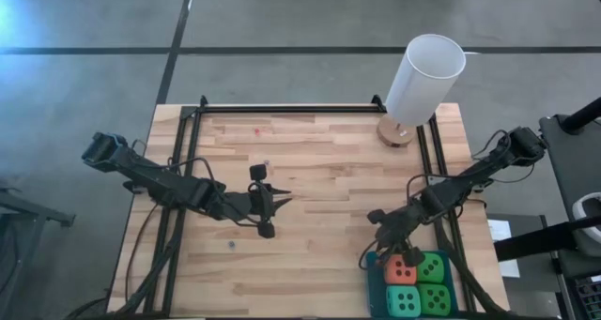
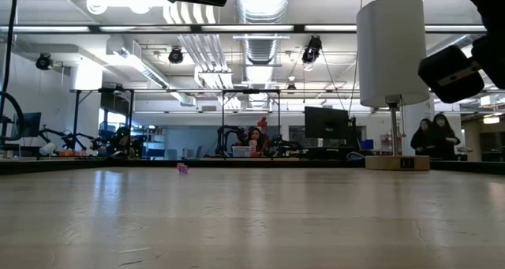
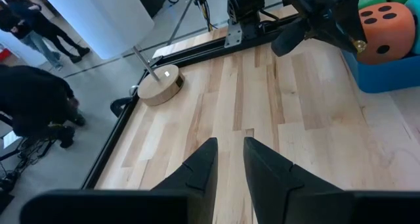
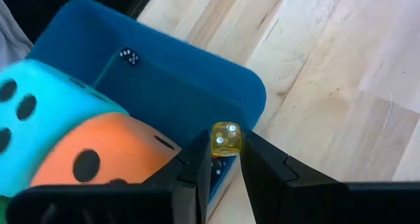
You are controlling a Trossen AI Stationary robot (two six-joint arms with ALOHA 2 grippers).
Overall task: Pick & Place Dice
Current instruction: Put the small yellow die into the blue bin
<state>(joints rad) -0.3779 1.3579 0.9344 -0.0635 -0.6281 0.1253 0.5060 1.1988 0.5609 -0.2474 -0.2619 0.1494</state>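
Two fingers (image 4: pixel 197 159) pinching yellow die (image 4: pixel 226 138)

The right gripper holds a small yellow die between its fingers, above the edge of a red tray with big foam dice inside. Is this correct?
Not quite: the tray is blue, not red, as the right wrist view shows. The rest holds: the right gripper pinches a small yellow die over the tray's edge, and the orange-red die and turquoise die lie inside.
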